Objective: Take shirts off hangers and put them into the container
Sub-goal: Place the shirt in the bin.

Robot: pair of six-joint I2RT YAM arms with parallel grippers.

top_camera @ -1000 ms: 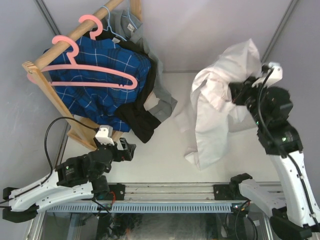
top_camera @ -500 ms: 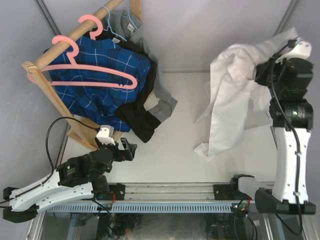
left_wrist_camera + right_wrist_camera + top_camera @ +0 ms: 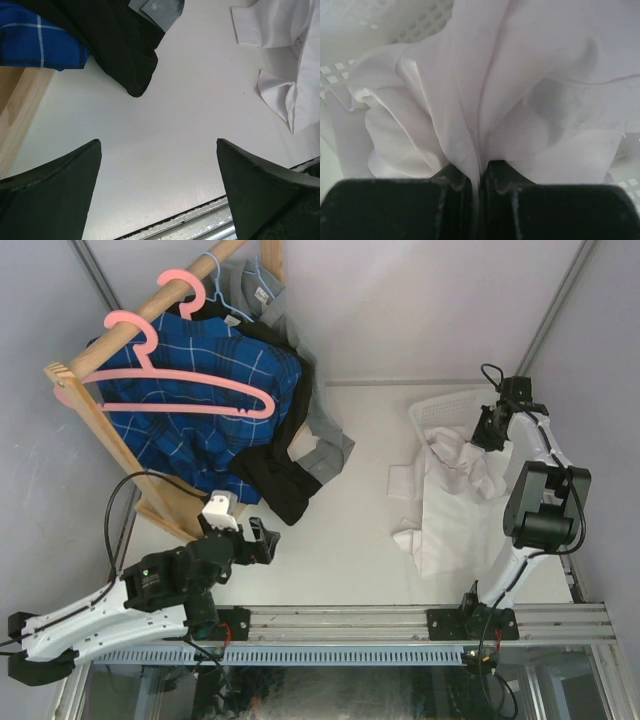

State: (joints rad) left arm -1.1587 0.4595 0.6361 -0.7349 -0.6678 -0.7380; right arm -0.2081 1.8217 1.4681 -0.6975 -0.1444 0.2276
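Note:
The white shirt [image 3: 450,495] lies bunched, partly in the white mesh container [image 3: 442,406] at the back right and partly spilling over onto the table. My right gripper [image 3: 488,430] is low over the container, shut on a fold of that shirt [image 3: 485,75]; mesh wall [image 3: 350,70] shows behind the cloth. On the rack hang the blue plaid shirt [image 3: 200,410], black shirt [image 3: 275,475] and grey shirt [image 3: 325,440]. A pink hanger [image 3: 190,380] lies across the plaid. My left gripper [image 3: 262,540] stands open over bare table below the black shirt [image 3: 120,45], holding nothing.
The wooden rack [image 3: 110,440] slants along the left side, its foot close to my left gripper. A second pink hook [image 3: 185,285] and a light-blue wire hook [image 3: 215,270] sit on its bar. The table's front rail [image 3: 330,625] runs between the arm bases.
My right arm has swung from high in the air down and back to the container, carrying the white shirt, which has dropped from hanging to lying. The left gripper has shifted slightly right.

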